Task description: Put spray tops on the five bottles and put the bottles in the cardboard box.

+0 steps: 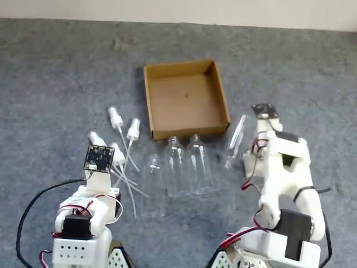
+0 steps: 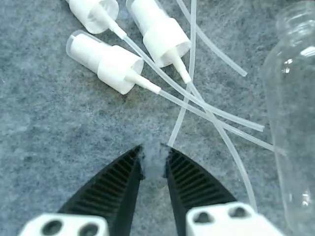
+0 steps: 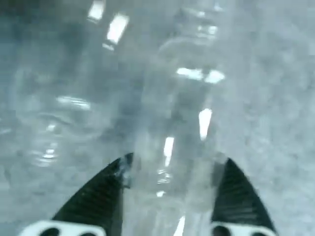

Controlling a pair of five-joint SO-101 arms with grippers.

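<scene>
Right gripper closing on bottle (neck away), three bottles, necks toward box

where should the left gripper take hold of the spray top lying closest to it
Take the nearest spray top by its white collar, with the left gripper coming down from above and closing across the collar's width. The top lies flat on its side, and the collar looks like its widest firm part. The thin stem would likely bend or slip.
</scene>
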